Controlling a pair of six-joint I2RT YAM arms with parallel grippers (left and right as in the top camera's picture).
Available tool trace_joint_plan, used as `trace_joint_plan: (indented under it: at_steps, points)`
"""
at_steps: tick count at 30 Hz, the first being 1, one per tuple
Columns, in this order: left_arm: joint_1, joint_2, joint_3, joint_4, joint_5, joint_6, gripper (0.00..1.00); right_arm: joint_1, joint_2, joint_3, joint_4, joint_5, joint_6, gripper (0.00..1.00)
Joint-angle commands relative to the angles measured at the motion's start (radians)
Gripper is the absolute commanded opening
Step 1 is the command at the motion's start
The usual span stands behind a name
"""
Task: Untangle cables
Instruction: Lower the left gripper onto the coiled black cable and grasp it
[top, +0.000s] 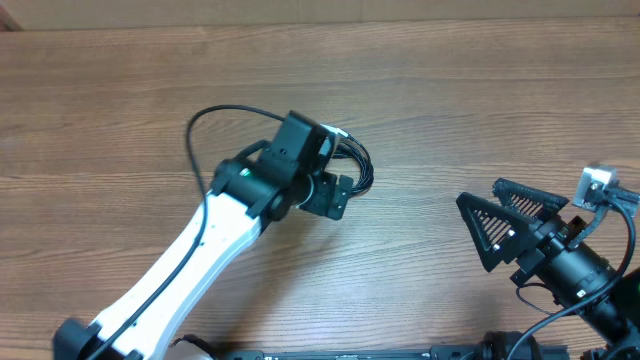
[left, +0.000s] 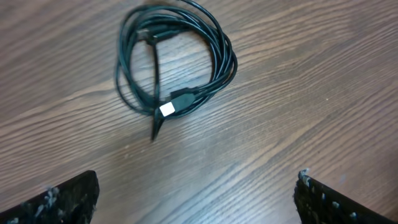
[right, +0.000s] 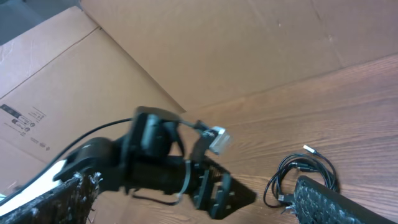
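Worktop (top: 450, 100): a flat surface with a brown wood-grain finish. The grain runs left to right in the overhead view. The surface fills nearly the whole overhead view.

Far edge: plain tan cardboard panels (right: 249, 50) stand behind the worktop. In the right wrist view they show straight creases and seams. The left panel carries small black printed markings (right: 25, 121), too small to read.

Light: even and diffuse. The left wrist view shows a faint pale sheen on the wood grain.

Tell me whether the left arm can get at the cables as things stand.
Probably yes. The left gripper hangs open over the cables, which lie coiled on the table just ahead of its fingers, with nothing between. The right gripper stands well off to the side.
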Motion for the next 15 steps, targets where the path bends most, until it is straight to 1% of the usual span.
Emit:
trace_joint_plan:
  at_steps: [1,4,8,10,15]
  points:
    - [-0.006,0.034,0.017,0.048,0.053,0.021,1.00,-0.001,-0.007,0.027,-0.006,-0.006,-0.022,1.00]
    - [-0.006,0.042,0.017,0.135,0.052,0.035,1.00,-0.001,-0.007,0.027,-0.027,-0.005,-0.053,1.00]
    - [-0.006,0.043,0.017,0.234,0.070,0.101,0.99,-0.001,-0.007,0.027,-0.061,0.026,-0.061,1.00]
    - [-0.006,0.046,0.017,0.256,0.080,0.127,1.00,-0.001,-0.007,0.027,-0.071,0.048,-0.061,1.00]
    - [-0.005,0.072,0.017,0.285,0.058,0.125,1.00,-0.001,-0.007,0.027,-0.071,0.062,-0.061,1.00]
